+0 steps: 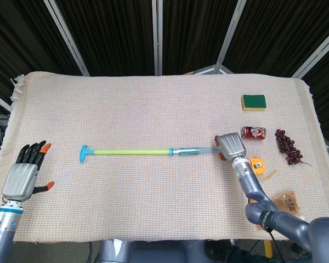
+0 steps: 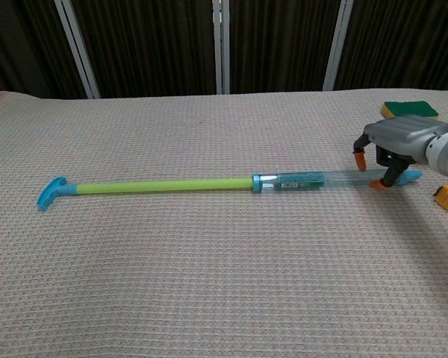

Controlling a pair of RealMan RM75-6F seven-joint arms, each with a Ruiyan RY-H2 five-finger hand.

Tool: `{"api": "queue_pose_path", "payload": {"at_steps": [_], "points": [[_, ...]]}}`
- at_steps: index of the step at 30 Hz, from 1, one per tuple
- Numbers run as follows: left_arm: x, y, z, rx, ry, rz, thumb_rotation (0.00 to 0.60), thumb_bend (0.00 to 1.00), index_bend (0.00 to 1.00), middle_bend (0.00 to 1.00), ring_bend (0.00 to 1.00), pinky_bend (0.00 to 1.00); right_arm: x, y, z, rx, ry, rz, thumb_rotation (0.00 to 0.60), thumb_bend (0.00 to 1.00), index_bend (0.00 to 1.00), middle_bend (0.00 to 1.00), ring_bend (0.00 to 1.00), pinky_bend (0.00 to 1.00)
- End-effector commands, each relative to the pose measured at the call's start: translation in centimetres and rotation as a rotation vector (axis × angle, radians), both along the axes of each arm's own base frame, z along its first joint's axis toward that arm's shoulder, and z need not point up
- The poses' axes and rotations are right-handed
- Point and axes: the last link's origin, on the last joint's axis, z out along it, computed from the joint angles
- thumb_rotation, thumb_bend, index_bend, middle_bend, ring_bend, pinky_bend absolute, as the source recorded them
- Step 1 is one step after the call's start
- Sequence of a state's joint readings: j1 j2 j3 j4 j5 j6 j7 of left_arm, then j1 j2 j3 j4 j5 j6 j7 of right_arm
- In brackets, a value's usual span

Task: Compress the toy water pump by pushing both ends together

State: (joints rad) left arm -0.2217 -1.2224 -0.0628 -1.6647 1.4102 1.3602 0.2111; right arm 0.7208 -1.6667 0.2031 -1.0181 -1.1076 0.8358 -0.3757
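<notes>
Left hand: the left hand (image 1: 21,178) hovers at the near left corner of the worktop (image 1: 153,213), fingers (image 1: 32,152) spread, holding nothing, well apart from the pump.
Snack packet: a snack packet (image 1: 288,201) lies at the near right edge.
Yellow tape measure: a yellow tape measure (image 1: 257,164) sits just beside the right wrist.
Toy water pump: the toy water pump (image 2: 209,184) lies across the middle of the worktop, fully extended; the blue T-handle (image 2: 51,191) points to the left edge, the green rod joins the clear barrel (image 2: 313,179), and the blue nozzle tip (image 2: 412,176) points to the right edge.
Right hand: the right hand (image 2: 396,142) arches over the nozzle end with its fingers (image 2: 358,159) curled down on either side of the barrel; the pictures do not settle whether they touch or grip it.
Step in hand: judged as securing the nozzle end, compression not yet begun.
Doing it well: the right hand should brace behind the nozzle; the left hand should come to the T-handle and push straight along the rod, so the pump does not swing or buckle.
Risk: an off-axis push may slide the pump over the cloth.
Can and grapes: a red can (image 1: 253,132) and dark grapes (image 1: 288,147) lie farther back by the right edge.
Sponge: a green-topped sponge (image 1: 254,102) lies nearest the far right corner.
</notes>
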Motion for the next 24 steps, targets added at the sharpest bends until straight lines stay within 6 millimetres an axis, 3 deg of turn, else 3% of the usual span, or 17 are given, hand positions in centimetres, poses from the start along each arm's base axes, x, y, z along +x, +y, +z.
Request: {"api": "queue_pose_path", "payload": {"at_steps": [1,4,6,8,11,14,17,24], "points": [[-0.1,0.3,-0.1,-0.007,0.007,0.002,0.6,0.0,0.0,0.0,0.0,0.0,-0.1,0.0,0.0,-0.002,-0.001,-0.004,0.6,0.3,0.63,1.0,1.0,1.0],[-0.1,1.0,-0.5,-0.021,0.018,0.003,0.6,0.0,0.0,0.02,0.02,0.02,-0.1,0.2,0.1,0.0,-0.003,-0.006,0.6,0.33,0.64,1.0,1.0,1.0],[0.0,1.7,-0.9,-0.035,0.026,0.001,0.6,0.0,0.0,0.14,0.17,0.17,-0.1,0.4,0.1,0.004,-0.009,-0.008,0.6,0.34,0.64,1.0,1.0,1.0],[0.2,2.9,-1.5,-0.053,0.025,-0.006,0.6,0.0,0.0,0.39,0.43,0.45,-0.1,0.5,0.1,0.009,-0.017,-0.014,0.6,0.36,0.64,1.0,1.0,1.0],[0.6,4.9,-2.7,-0.091,0.019,-0.023,0.6,0.06,0.0,0.58,0.61,0.68,0.1,0.8,0.3,0.012,-0.02,-0.016,0.6,0.36,0.64,1.0,1.0,1.0],[0.9,6.7,-3.6,-0.113,0.018,-0.041,0.6,0.23,0.11,0.72,0.75,0.88,0.2,1.0,0.4,0.014,-0.017,-0.015,0.6,0.36,0.64,1.0,1.0,1.0],[1.2,8.5,-4.5,-0.118,0.0,-0.059,0.6,0.32,0.23,0.78,0.81,0.99,0.4,1.2,0.5,0.015,-0.018,-0.016,0.6,0.36,0.64,1.0,1.0,1.0],[1.2,11.3,-6.9,-0.168,0.058,-0.059,0.6,0.34,0.38,0.8,0.82,1.0,0.6,1.6,0.7,0.02,-0.017,-0.026,0.6,0.37,0.65,1.0,1.0,1.0]]}}
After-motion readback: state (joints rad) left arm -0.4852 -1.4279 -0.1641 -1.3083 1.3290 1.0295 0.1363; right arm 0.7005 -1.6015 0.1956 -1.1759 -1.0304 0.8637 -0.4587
